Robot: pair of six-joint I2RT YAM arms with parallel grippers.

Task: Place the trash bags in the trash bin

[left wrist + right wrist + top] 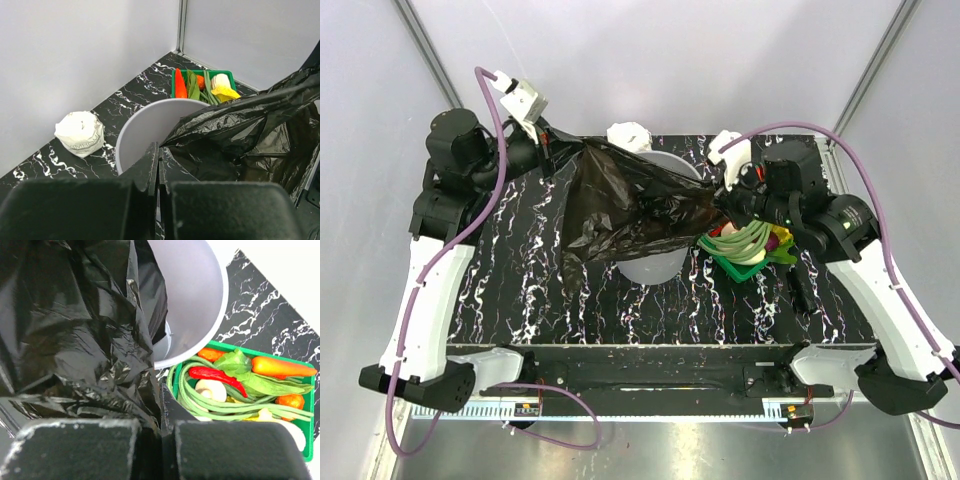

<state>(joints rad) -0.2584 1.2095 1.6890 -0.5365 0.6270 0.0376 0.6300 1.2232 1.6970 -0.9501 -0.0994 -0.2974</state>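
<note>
A thin, glossy, crinkled black plastic trash bag [620, 205] is held stretched between both arms, draped over the mouth of the light-grey round plastic trash bin [655, 268] on the black marbled tabletop [510, 290]. The left fingers [149, 162] are clenched on one edge of the film, the right fingers [171, 407] on the opposite edge. A green rectangular basket of vegetables [752, 262] is seen just right of the bin, a small white wrapped roll [628, 133] behind it.

Both arms extended forward, elbows out, wrists turned inward toward each other; left gripper [552, 142] just left of centre, right gripper [724, 196] mid-right, well apart, each with jaws pinched tight on an edge of the trash bag [620, 200].
</note>
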